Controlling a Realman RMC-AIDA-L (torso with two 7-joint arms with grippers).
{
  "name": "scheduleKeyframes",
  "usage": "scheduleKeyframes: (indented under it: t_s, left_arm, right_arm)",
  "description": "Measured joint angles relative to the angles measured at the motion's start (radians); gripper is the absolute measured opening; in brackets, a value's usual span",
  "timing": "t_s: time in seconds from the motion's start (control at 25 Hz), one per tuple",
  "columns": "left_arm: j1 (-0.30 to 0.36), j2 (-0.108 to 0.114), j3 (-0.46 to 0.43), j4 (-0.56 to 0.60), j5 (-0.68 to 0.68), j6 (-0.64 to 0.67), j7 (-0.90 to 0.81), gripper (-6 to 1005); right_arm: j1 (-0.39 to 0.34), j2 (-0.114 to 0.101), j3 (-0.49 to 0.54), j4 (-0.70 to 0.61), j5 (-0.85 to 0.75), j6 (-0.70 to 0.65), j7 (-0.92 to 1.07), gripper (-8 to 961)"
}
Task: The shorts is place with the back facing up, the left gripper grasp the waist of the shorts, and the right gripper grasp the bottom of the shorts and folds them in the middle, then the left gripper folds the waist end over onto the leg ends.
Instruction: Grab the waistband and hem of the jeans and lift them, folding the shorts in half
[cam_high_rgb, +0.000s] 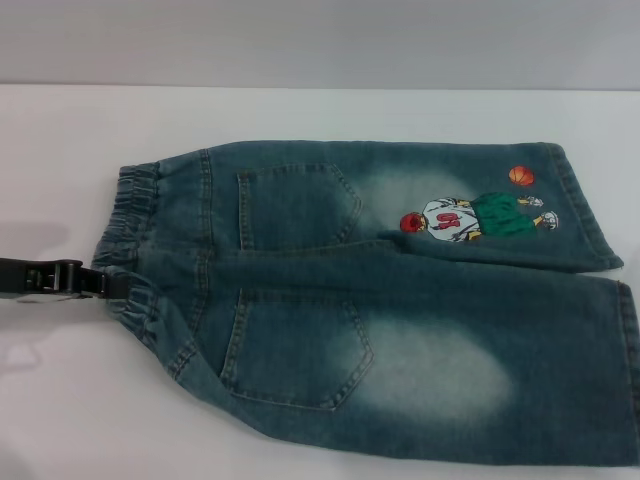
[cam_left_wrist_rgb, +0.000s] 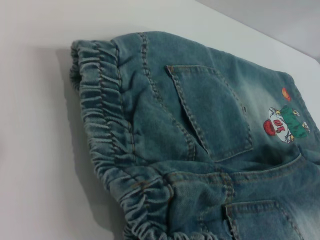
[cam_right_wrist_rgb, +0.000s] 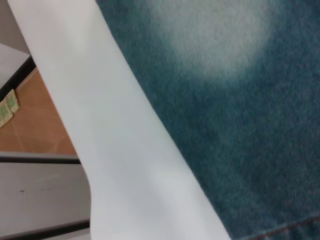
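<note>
While shorts (cam_high_rgb: 400, 300) lie flat | left gripper (cam_high_rgb: 100, 283) jaws pinch waist (cam_high_rgb: 135, 240)

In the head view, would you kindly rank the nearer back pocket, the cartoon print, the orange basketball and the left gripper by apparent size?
1. Nearer back pocket
2. Cartoon print and left gripper: look alike, unranked
3. Orange basketball

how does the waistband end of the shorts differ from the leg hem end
The waist of the shorts is gathered and ruffled; the bottom of the shorts is two straight, flat stitched hems. The waist is the narrower end, the bottom the wider. The left tool is at the waist; no tool shows at the bottom. The cartoon print sits near the bottom, not the waist. Both are faded blue denim.
</note>
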Motion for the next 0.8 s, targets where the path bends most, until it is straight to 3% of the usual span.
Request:
scheduleKeyframes:
  t_s: [0.8]
  left_arm:
    - [0.000, 0.000, 0.000, 0.000, 0.000, 0.000, 0.000, 37]
  right_arm:
    - [-0.003, 0.015, -0.037, -0.004, -0.018, -0.006, 0.014, 561]
